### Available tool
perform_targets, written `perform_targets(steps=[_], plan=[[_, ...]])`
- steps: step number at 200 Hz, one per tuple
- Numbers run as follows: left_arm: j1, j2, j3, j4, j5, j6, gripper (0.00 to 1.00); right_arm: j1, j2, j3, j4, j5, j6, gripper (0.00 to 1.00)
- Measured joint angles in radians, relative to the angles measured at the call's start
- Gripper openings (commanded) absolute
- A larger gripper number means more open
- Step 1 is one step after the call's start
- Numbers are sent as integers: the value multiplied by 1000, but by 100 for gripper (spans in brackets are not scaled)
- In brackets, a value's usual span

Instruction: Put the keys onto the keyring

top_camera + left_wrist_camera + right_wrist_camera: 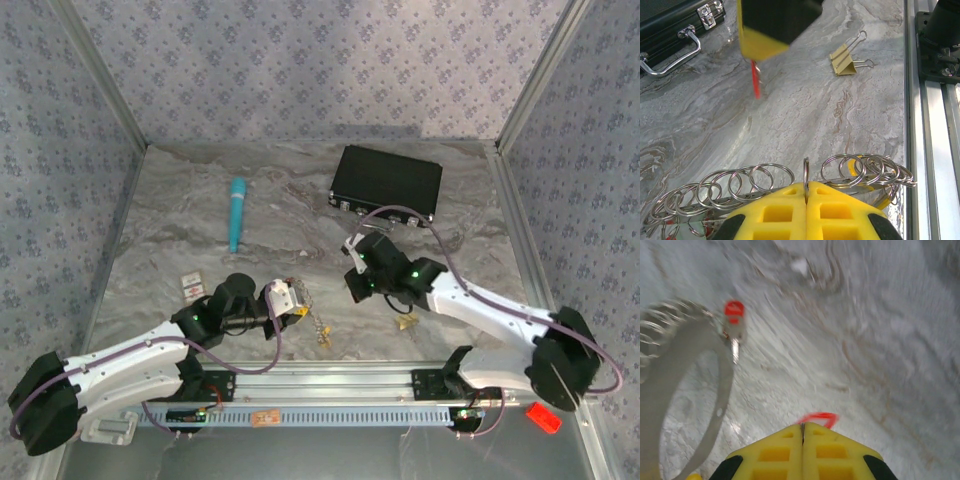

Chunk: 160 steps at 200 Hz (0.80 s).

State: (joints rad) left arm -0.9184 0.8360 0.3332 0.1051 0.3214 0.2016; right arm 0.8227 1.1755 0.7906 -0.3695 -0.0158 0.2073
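My left gripper (806, 192) is shut on a thin ring standing edge-on at the keyring (747, 187), a grey loop strung with several small split rings that runs across just past its fingertips. In the top view this gripper (296, 304) sits at the table's front centre, with small yellowish keys (322, 331) just right of it. My right gripper (802, 426) is shut on a key with a red tag (818, 417). From the left wrist view that red tag (755, 82) hangs below the right gripper (770, 30). Another red-tagged key (734, 320) hangs on the keyring (715, 390).
A black case (388, 182) lies at the back right and a teal tube (237, 212) at the back left. A yellow binder clip (405, 320) lies near the right arm. A small card (190, 287) rests behind the left arm. The metal rail (330, 385) borders the front.
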Motion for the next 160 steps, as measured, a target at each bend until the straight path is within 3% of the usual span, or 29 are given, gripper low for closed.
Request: perform_targets(steps=[71,160], plan=[[0,-15,0,0,-8,-21,0,-37,-98,-95,151,-307,-281,0],[0,-15,0,8,-8,-128,0,9,-80,-85,195,-487,-351,0]])
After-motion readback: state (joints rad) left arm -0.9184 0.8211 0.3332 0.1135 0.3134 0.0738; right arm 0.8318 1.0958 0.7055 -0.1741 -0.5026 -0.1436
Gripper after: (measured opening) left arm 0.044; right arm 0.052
